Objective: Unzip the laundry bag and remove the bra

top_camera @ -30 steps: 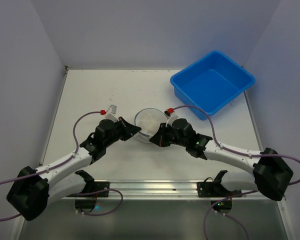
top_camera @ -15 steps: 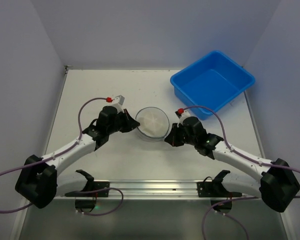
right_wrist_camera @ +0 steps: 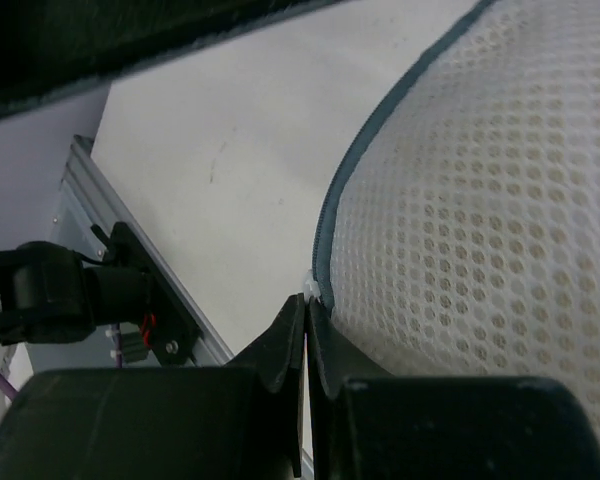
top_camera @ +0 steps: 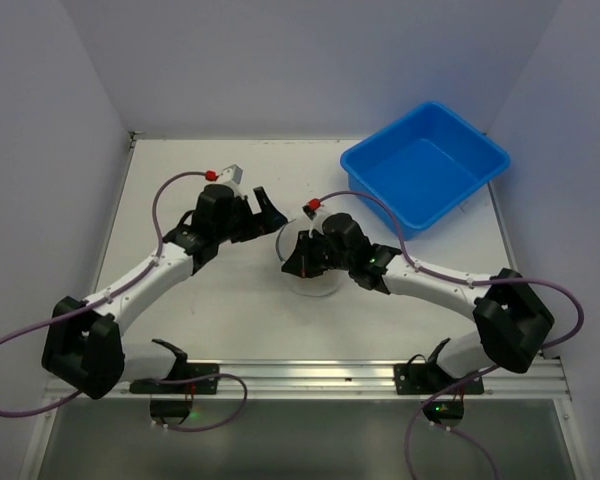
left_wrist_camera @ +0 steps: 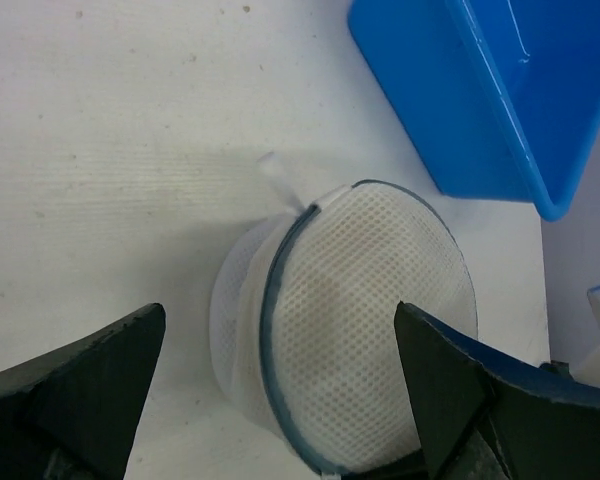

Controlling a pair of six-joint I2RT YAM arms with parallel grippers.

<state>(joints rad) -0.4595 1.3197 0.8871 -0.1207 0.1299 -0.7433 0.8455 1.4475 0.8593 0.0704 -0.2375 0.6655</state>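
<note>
Tabletop from above: the bag, a round white mesh pouch, lies about mid-table, nearer and left of the blue tub, which sits at the far right, apart from it. The right gripper lies over the bag's left part and covers much of it; from up here I cannot tell how its fingers stand. The left gripper hangs just far-left of the bag with its 2 fingers apart. A rail runs along the near edge. Left wrist view: the 2 dark fingers are spread wide at the bottom corners, and the bag shows between them. Its dark bluish zipper curves between 2 mesh layers, and a small white tab sticks out from one end of it onto the table. A corner of the tub is in view, apart from the bag. Right wrist view: the fingers are pressed together with only a thin slit between them, and their tips meet a small white bit on the zipper at the bag's edge; whether that bit is pinched I cannot tell. Mesh fills one side of this view, bare table and the rail the other.
</note>
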